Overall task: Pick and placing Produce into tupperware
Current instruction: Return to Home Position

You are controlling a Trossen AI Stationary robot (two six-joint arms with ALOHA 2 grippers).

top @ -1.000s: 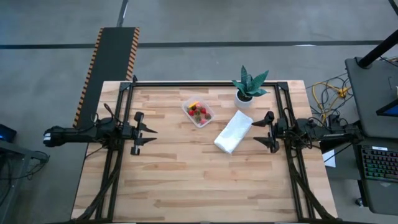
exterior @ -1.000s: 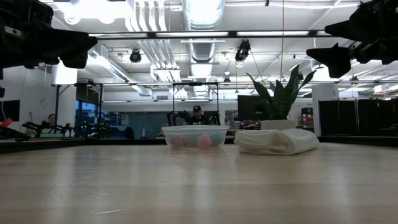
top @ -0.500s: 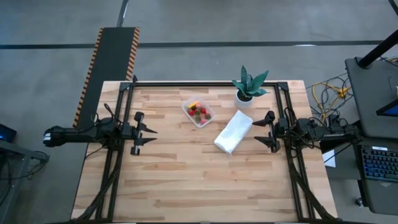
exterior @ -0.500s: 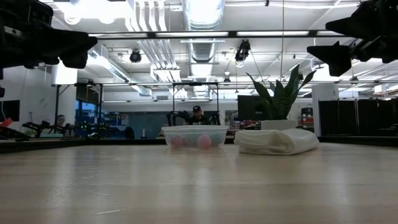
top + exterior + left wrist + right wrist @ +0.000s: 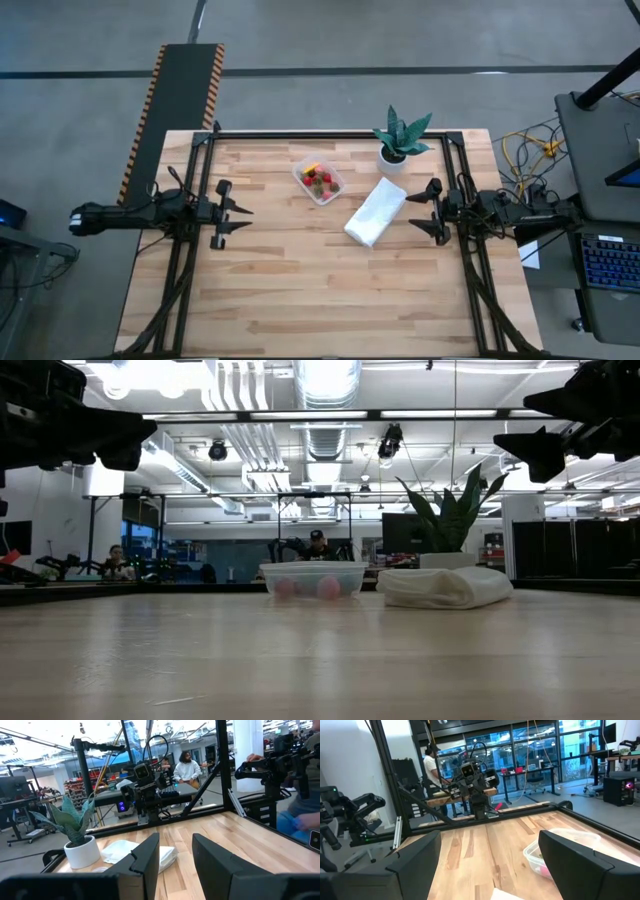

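Tupperware (image 5: pixel 300 169): clear tub on the wooden table (image 5: pixel 300 290), toward its far middle, holding the produce (image 5: pixel 320 181), which is red pieces with a yellow-orange one at the far side. Folded white cloth (image 5: pixel 375 212) lies just beside the tub on the right arm's side, potted plant (image 5: pixel 398 140) beyond it. Left gripper (image 5: pixel 248 218): released, fingers parted, raised at the table's left edge. Right gripper (image 5: pixel 410 211): released, fingers wide apart, raised at the right edge near the cloth.

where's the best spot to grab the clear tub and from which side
Probably one upright side wall of the tupperware, pinched over the open rim from above: one finger inside, one outside. Its top is open. The left gripper has the clearer approach; the white cloth lies toward the right arm.
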